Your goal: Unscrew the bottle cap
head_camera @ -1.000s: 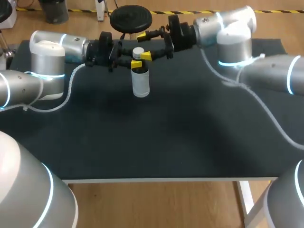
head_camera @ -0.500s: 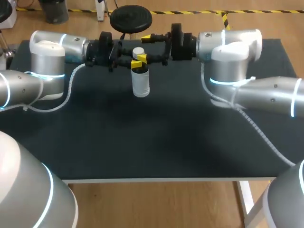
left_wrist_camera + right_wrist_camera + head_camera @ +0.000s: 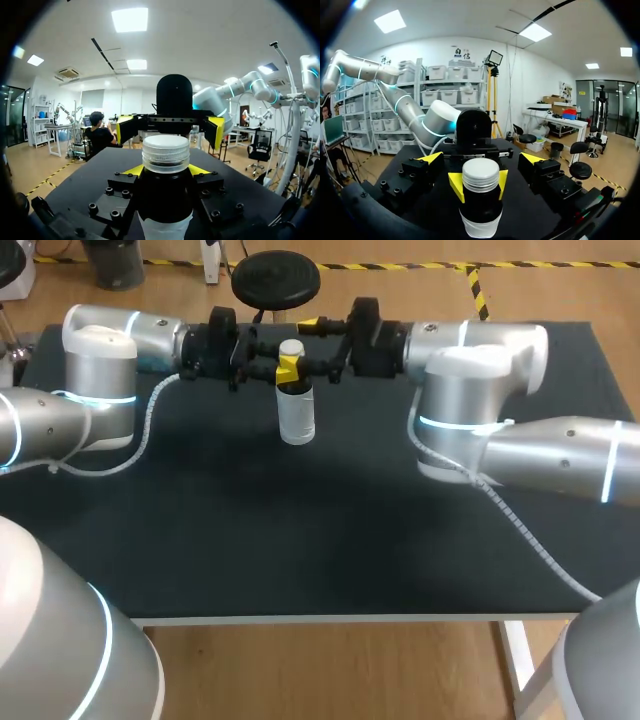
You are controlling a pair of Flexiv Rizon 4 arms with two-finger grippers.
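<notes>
Spread wide at the right gripper (image 3: 481, 159), flanking the white ribbed screw cap (image 3: 480, 174) from both sides without touching it. Pinched tight at the left gripper (image 3: 165, 170), clamping the neck of the dark bottle with a white label sleeve (image 3: 296, 415) just below that cap. Standing upright toward the far middle of the black table top (image 3: 300, 540), held between the two arms. Judged early, as far as can be told: bracing done, cap apparently seated on the neck. Left to do: closing on the cap, twisting it loose, lifting it clear.
</notes>
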